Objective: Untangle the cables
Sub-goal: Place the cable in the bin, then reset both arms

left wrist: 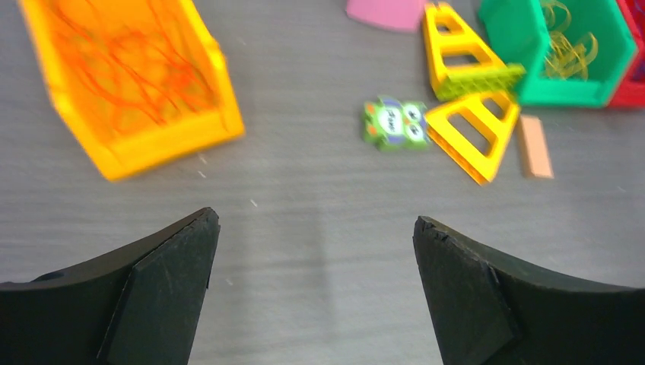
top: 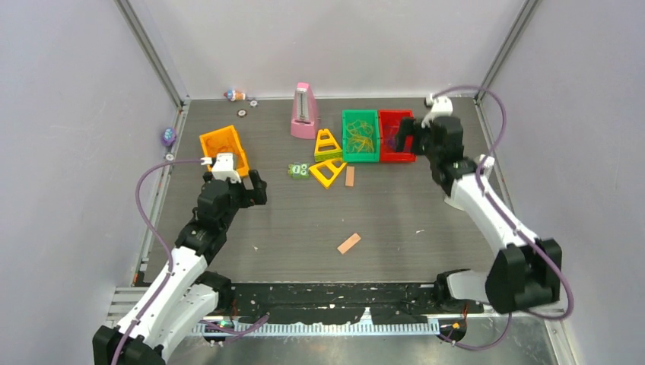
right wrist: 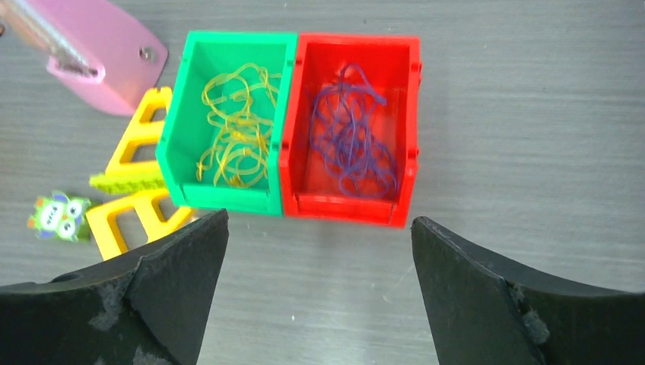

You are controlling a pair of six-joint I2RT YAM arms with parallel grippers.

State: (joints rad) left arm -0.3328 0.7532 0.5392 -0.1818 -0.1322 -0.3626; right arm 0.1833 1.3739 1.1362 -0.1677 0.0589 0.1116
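Many thin, loopy cables (right wrist: 351, 137) lie in boxy plastic bins (right wrist: 225, 200).

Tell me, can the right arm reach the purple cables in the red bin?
Probably yes: the right end effector hangs open close to the red bin, the purple cables lie uncovered inside, and nothing stands between.

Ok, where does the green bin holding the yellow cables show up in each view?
Top external: the green bin stands at the back of the table, right of centre, side by side with the red bin.
Left wrist: upper right corner, cut off by the top edge.
Right wrist: upper middle, left of centre, whole.
Shared landmark: the green owl tile, left of the bin beyond the yellow frames.
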